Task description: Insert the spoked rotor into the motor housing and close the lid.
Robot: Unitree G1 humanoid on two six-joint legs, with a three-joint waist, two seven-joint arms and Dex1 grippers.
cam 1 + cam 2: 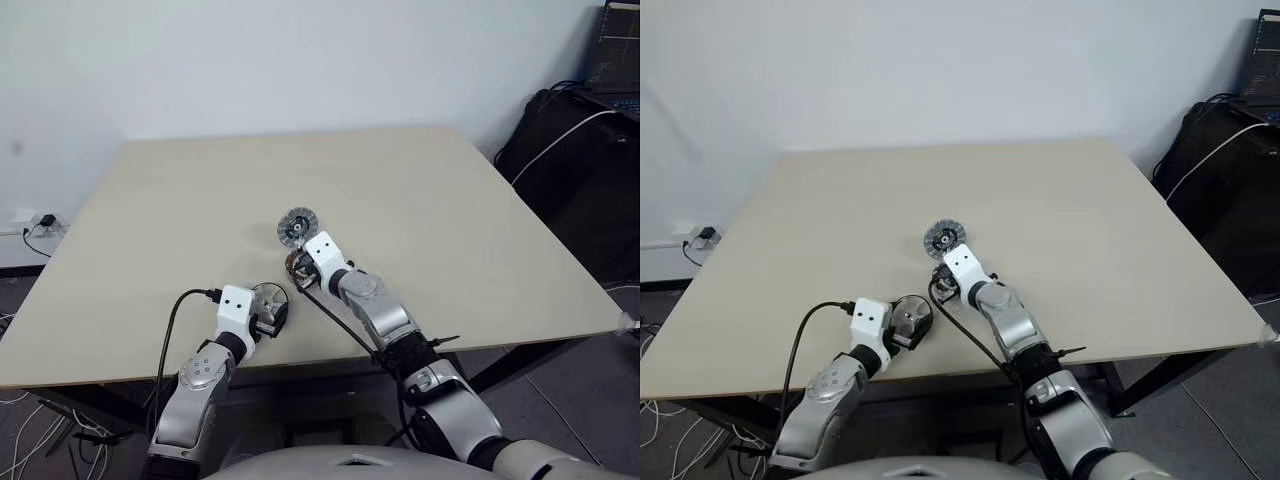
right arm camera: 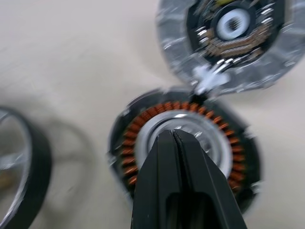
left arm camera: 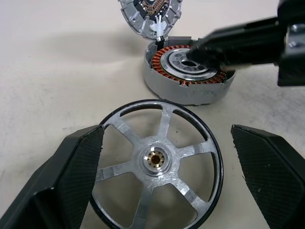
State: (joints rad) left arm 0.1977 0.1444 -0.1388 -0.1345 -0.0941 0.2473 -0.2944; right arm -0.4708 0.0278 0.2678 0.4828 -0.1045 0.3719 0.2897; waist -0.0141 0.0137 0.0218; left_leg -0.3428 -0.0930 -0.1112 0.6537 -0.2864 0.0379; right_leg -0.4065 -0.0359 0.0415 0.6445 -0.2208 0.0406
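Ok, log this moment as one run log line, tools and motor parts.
left tool: open around spoked rotor | right tool: shut, tips in motor housing centre | lid: open beside housing | rotor not inserted

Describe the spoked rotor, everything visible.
The spoked rotor is a round wheel with a black outer ring, six flat silvery metal-looking spokes and a hub with a small brass-coloured centre. It stands between the wide-open fingers of the left end effector, face toward the wrist camera, over the table near its front edge. Contact with the fingers can't be confirmed. It is not yet in the motor housing, which sits apart, beyond it.
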